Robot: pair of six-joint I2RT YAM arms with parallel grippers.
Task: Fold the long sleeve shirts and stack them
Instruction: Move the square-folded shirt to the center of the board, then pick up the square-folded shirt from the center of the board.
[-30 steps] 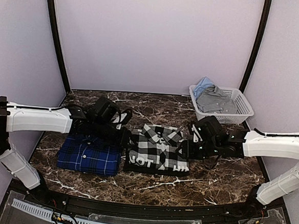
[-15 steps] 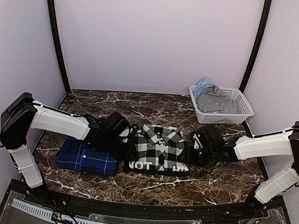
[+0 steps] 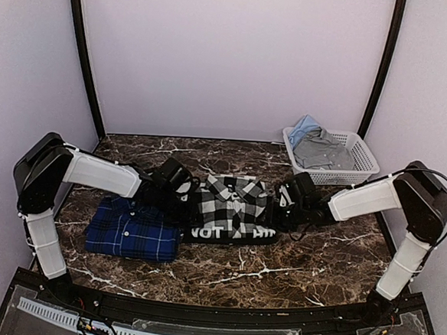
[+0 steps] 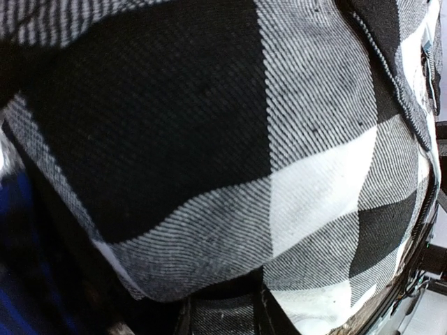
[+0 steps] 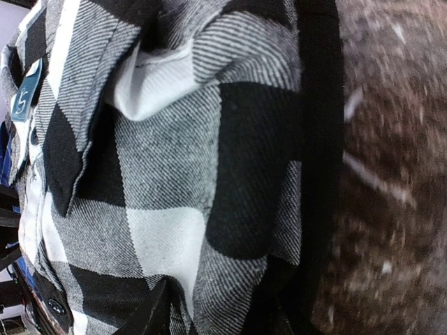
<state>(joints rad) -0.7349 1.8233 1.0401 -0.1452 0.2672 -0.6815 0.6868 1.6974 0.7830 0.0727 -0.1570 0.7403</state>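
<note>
The black-and-white check shirt (image 3: 232, 206) is folded, collar up, in the middle of the table, with white lettering along its near edge. My left gripper (image 3: 187, 202) is shut on its left edge and my right gripper (image 3: 282, 211) on its right edge. In the left wrist view the check cloth (image 4: 209, 139) fills the frame and runs down between the fingers. In the right wrist view the check cloth (image 5: 167, 181) bunches between the fingers at the bottom, with the collar at the left. The royal blue plaid shirt (image 3: 133, 230) lies folded on the table, to the left of the check shirt.
A white basket (image 3: 366, 158) with grey and light blue clothes stands at the back right. The table top is dark marble (image 3: 317, 258). Lilac walls close in the back and both sides.
Both grippers have moved away from the near edge with the check shirt held between them. The shirt now sits farther back. The blue plaid shirt has not moved.
</note>
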